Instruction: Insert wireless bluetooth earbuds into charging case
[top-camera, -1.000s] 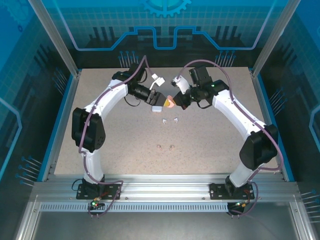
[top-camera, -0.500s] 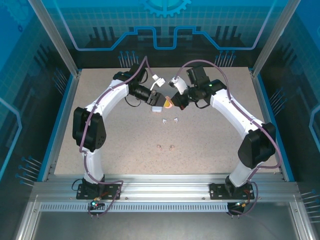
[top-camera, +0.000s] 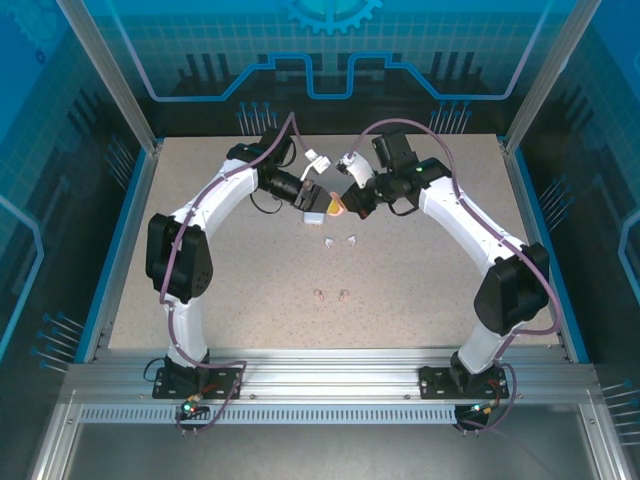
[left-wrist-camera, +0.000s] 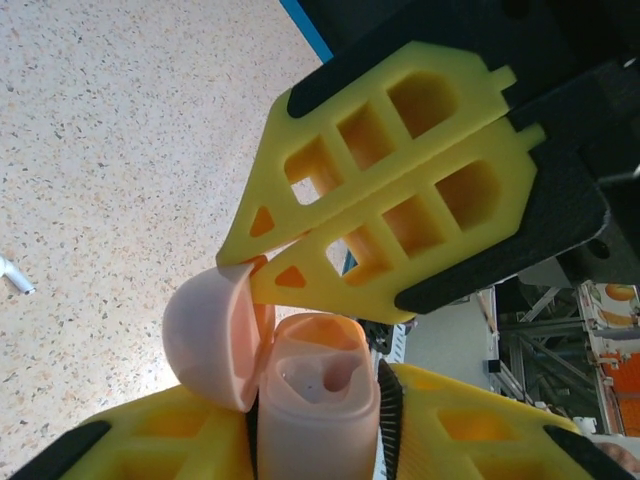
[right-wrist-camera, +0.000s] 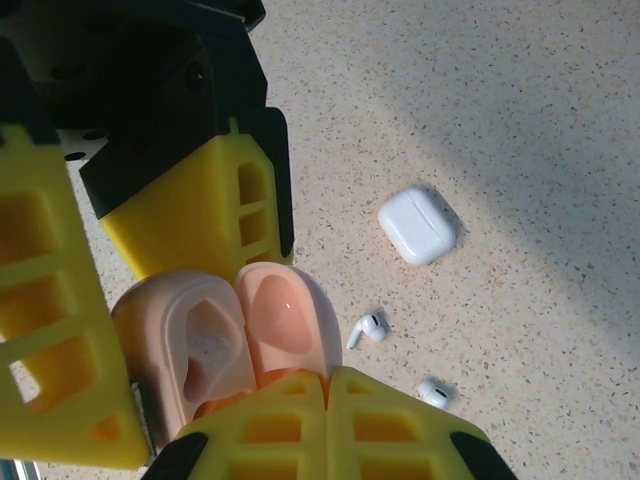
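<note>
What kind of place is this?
Probably a robot lab test cell: a left arm and right arm bolted to a metal rail, a speckled table, and blue see-through walls around it.

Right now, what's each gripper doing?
Left gripper: closing on the pink case.
Right gripper: closed, tips at its lid.

A high rear camera looks down over the whole table (top-camera: 200, 300); both wrist cameras face the open pink case (left-wrist-camera: 320, 400) very closely, from opposite sides.
</note>
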